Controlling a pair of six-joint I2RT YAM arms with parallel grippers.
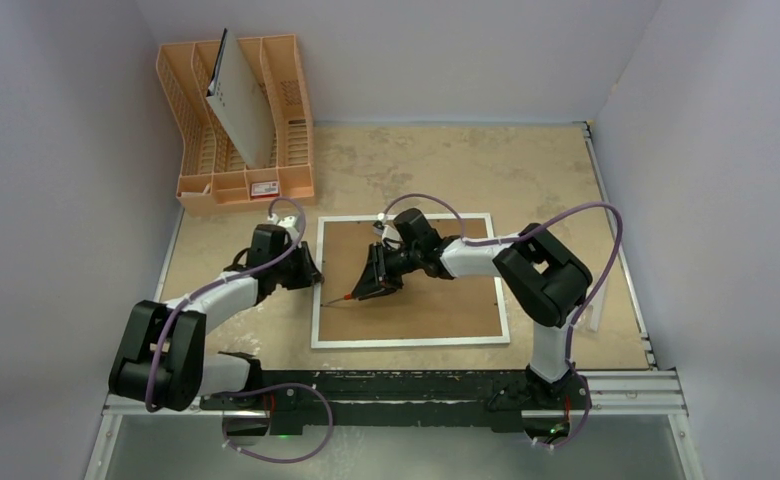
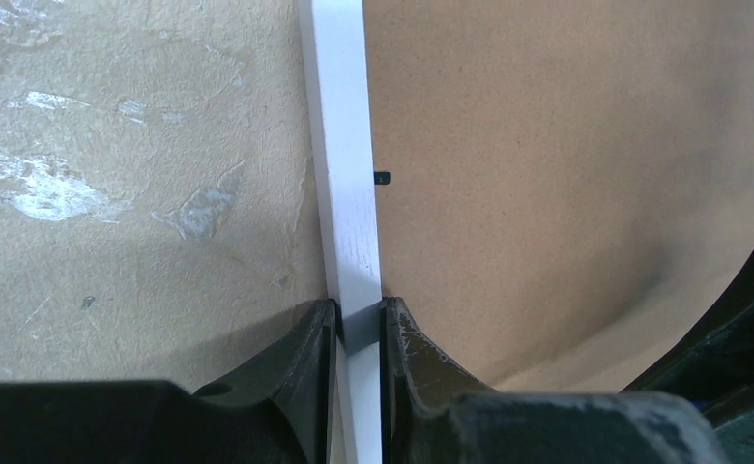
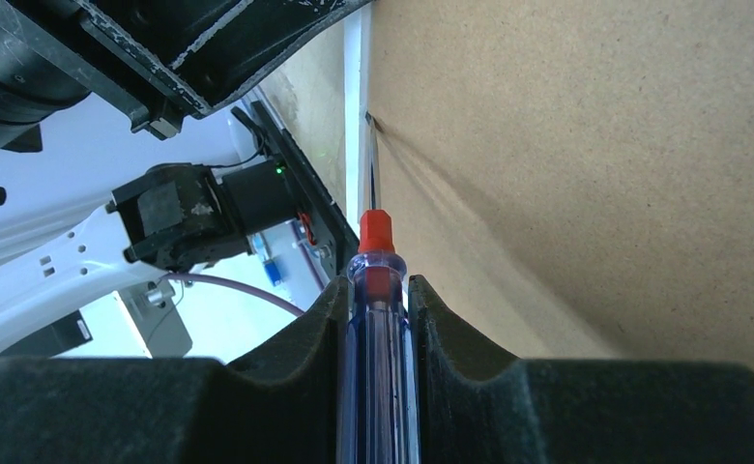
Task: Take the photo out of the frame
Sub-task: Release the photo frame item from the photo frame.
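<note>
– In the middle of the table (image 1: 566, 180), what is lying there?

– The frame (image 1: 446, 300), flat and face down, with its brown backing board (image 2: 566, 174) turned up. Its long side runs from left to right in the top view. The orange rack (image 1: 236, 165) stands close by, at the far left corner, and it is not part of this step.

– And the photo?

– I cannot see it. I judge it is under the backing board, inside the frame, so nothing is taken out yet.

– What are the arms doing?

– Both are at the frame's left edge. The left gripper (image 2: 359, 314) pinches the white border (image 2: 339, 145); one finger is on the table side, the other on the board side. The right gripper (image 3: 378, 290) is pressed closed on a screwdriver (image 3: 378, 377) with a clear blue handle.

– Where does the tool point?

– Straight ahead of the right fingers, to the left. Its tip sits at the seam where the board meets the white border, just beside the left grip and slightly nearer to the bases.

– So the next move?

– Probably to pry up this board edge. A small black tab (image 2: 382, 178) sits on the same seam and may hold the board.
</note>
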